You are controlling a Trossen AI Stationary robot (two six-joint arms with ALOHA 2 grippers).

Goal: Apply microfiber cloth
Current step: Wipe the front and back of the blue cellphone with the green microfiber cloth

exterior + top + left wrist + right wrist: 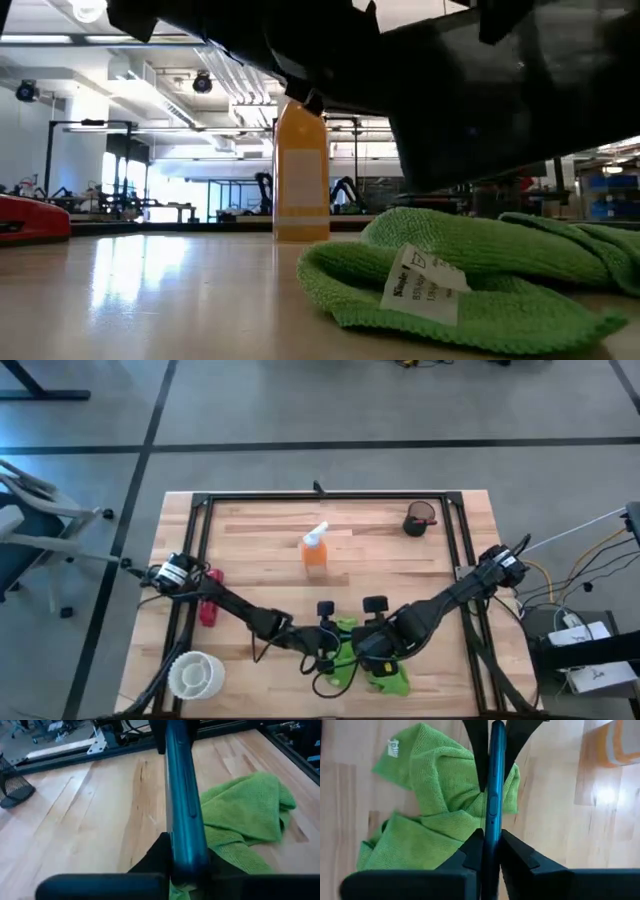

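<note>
A lime-green microfiber cloth (392, 681) (470, 270) (245, 810) (435, 785) lies crumpled on the wooden table near its front edge, white tag showing. Just above it, a thin dark tablet (182, 795) (492, 795) is held on edge between my two grippers. My left gripper (325, 645) (185, 857) is shut on one end, and my right gripper (365, 645) (490, 845) is shut on the other end. Whether the tablet touches the cloth, I cannot tell. My left gripper pinches the tablet's near end (186, 845) between its two fingers, one on each flat face. The fingers lie about level, coming from the table's left, along the tablet. The tablet stands on edge. My right gripper pinches the tablet's opposite end (491, 832) between its two fingers (517, 852), one on each flat face. It comes about level from the table's right, along the tablet. The tablet stays on edge above the cloth.
An orange spray bottle (314, 550) (300, 175) stands upright mid-table, behind the cloth. A black mesh cup (420, 520) sits at the far right, a red object (208, 605) at the left, a white round container (195, 675) at the near left. A black frame (330, 497) borders the table.
</note>
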